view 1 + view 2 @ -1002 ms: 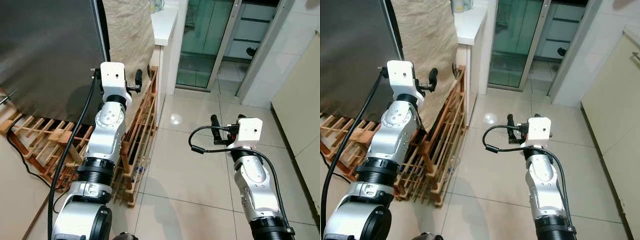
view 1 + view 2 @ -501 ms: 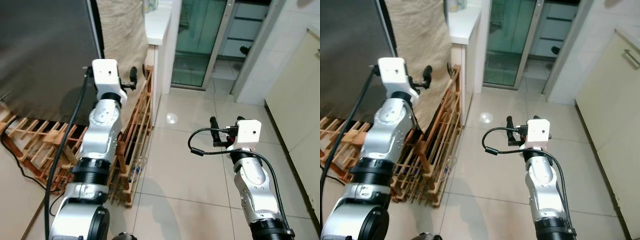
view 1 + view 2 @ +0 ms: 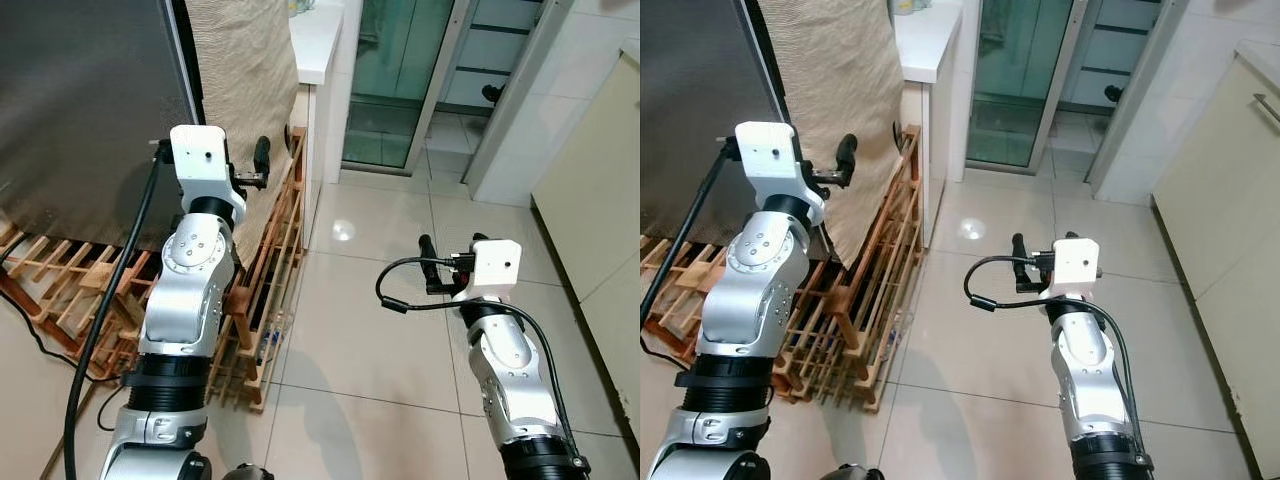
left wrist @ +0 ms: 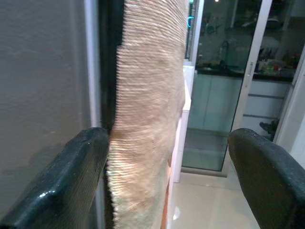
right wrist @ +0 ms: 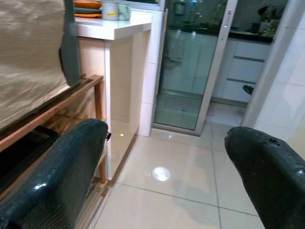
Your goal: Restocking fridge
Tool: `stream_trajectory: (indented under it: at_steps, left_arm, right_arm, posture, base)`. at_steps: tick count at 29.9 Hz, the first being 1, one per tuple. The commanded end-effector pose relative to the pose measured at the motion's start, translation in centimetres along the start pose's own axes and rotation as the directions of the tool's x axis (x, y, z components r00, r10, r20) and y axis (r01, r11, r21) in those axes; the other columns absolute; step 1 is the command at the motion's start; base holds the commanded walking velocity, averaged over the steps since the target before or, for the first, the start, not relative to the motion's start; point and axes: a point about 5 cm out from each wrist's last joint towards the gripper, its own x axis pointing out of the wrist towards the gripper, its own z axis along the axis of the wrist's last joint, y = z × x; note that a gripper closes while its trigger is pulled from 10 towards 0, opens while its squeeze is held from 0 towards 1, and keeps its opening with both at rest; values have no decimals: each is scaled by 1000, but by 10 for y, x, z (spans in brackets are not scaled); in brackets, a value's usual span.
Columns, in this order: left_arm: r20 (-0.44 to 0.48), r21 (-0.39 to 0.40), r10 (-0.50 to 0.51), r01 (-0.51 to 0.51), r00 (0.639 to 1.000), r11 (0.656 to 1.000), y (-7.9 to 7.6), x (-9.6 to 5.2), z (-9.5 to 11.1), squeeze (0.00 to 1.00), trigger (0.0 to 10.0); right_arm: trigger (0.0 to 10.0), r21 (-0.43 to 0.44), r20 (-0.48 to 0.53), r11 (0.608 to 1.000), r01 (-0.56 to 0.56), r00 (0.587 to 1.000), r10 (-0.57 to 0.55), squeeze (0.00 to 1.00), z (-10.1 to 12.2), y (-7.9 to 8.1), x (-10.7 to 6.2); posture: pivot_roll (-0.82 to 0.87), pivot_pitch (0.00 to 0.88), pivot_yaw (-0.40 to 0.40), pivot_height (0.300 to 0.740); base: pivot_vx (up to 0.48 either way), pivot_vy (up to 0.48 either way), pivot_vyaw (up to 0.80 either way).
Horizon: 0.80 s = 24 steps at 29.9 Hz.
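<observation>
The fridge (image 3: 80,90) is a tall dark grey body at the upper left, with its door shut. My left gripper (image 4: 169,143) is raised beside the fridge's right edge and stands open. Between its fingers I see the fridge's side and a beige cloth (image 3: 245,70). The left gripper (image 3: 262,158) holds nothing. My right gripper (image 5: 167,138) hangs open and holds nothing over the floor tiles in the middle of the room. In the left eye view the right gripper (image 3: 425,262) points towards the glass sliding door.
A slatted wooden rack (image 3: 270,290) leans at the fridge's foot under the beige cloth. A white counter (image 3: 318,30) stands behind it, then a glass sliding door (image 3: 400,70). Cream cabinets (image 3: 600,200) line the right. A black cable (image 3: 30,320) lies on the floor at left.
The whole picture has shifted, so the camera has moved. The left arm stays beside the fridge's edge. Both grippers remain open and hold nothing.
</observation>
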Motion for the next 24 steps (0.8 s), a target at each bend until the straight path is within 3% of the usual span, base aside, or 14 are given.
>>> stream_trajectory:
  at_steps: [1,5,13,24]
  left_arm:
    - [7,2,6,-6,1000,1000,-4,6,4,0,10000]
    - [20,3,41,-42,999,999,-3,11,11,0,10000]
    - [-13,-19,29,-29,999,999,-10,14,5,0,10000]
    - [-90,-56,66,-71,994,996,-18,37,-10,0,10000]
  right_arm:
    - [10000,1,5,1000,-1,1000,1,910,1,0,2]
    - [10000,1,5,1000,5,1000,-5,910,0,-1,0]
    - [10000,4,1,1000,6,1000,-6,910,-1,0,-2]
    - [10000,6,-1,1000,-4,1000,4,910,-1,3,0]
  posture:
    - [-30,0,-32,740]
    - [-39,0,-26,740]
    - [-40,0,-27,740]
    - [-57,0,-26,740]
  base:
    - [0,0,0]
    - [0,0,0]
    - [0,0,0]
    - [0,0,0]
